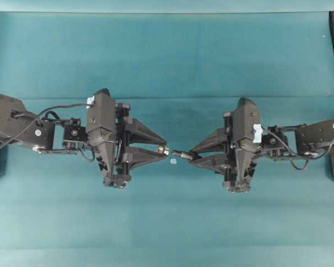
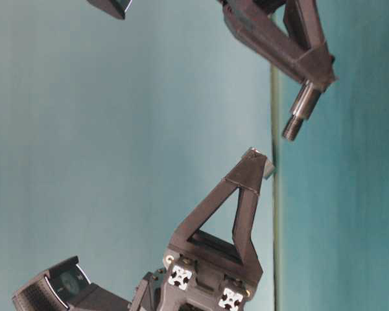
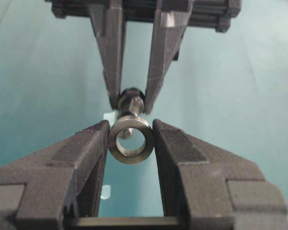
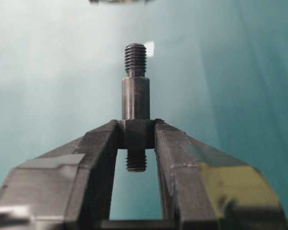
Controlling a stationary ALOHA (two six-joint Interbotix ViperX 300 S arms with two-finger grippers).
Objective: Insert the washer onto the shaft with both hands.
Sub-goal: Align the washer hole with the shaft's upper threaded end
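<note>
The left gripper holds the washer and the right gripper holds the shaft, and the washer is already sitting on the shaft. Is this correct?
Not quite. The left gripper holds the washer and the right gripper holds the shaft, but the washer is not on it yet: the overhead view shows a gap between them.

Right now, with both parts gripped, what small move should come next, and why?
Probably ease the right gripper toward the left gripper. The washer and the shaft are both gripped, the threaded tip facing the hole, with a gap still between them.

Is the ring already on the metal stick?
No, the washer in the left gripper sits apart from the shaft in the right gripper, with a gap between.
</note>
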